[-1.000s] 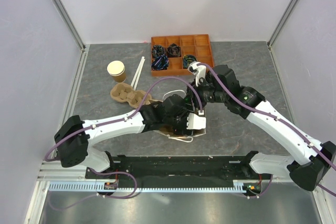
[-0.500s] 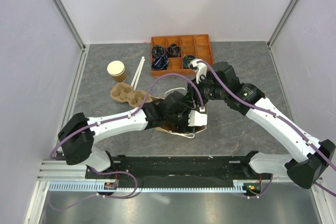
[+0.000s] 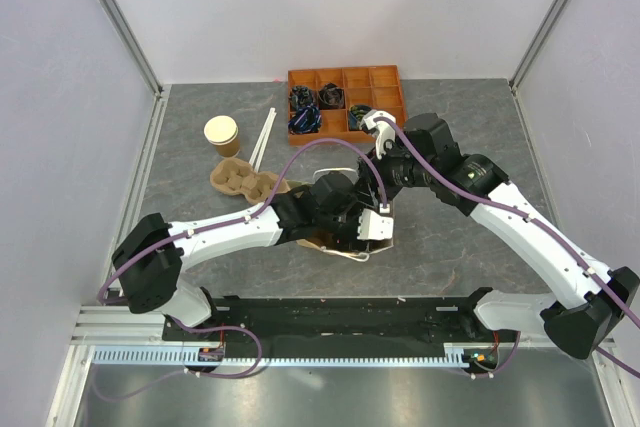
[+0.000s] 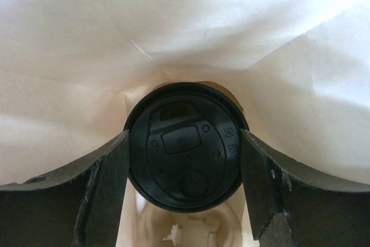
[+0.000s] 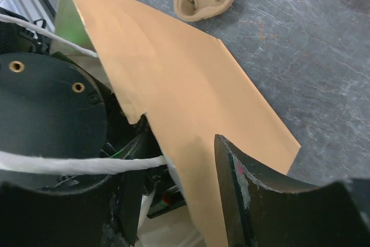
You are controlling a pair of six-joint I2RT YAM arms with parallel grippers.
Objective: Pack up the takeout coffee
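Reaching into the open brown paper bag [image 3: 330, 244] at mid-table, the left gripper [image 3: 372, 226] is seen from above with its load hidden. The right gripper [image 3: 384, 204] meets the bag's rim just beside it, judged to be propping the mouth so that the other can enter. Also on the grey table [image 3: 480, 117] are a lidless tan cup [image 3: 221, 134], a pulp cup carrier [image 3: 245, 182], white stirrers [image 3: 262, 137] and an orange compartment tray [image 3: 375, 82].

Left wrist view: the takeout coffee [image 4: 185, 154] is inside the bag, its black lid facing the camera and pale paper walls all round. The dark fingers [image 4: 98, 195] press on it from either side, pinching it just below the lid. This hold is judged to keep the cup level and the lid untouched during lowering. A pale moulded shape shows beneath the cup, and what it is cannot be told. The cup does not appear to be set down yet.

Right wrist view: the bag's brown outer wall runs down between the right gripper's dark fingers [image 5: 260, 201]. A white cord handle [image 5: 87, 163] crosses the left arm's black wrist housing [image 5: 46, 108]. The fingers stand on either side of the paper, but whether they clamp it cannot be told. The carrier lies on the table beyond.
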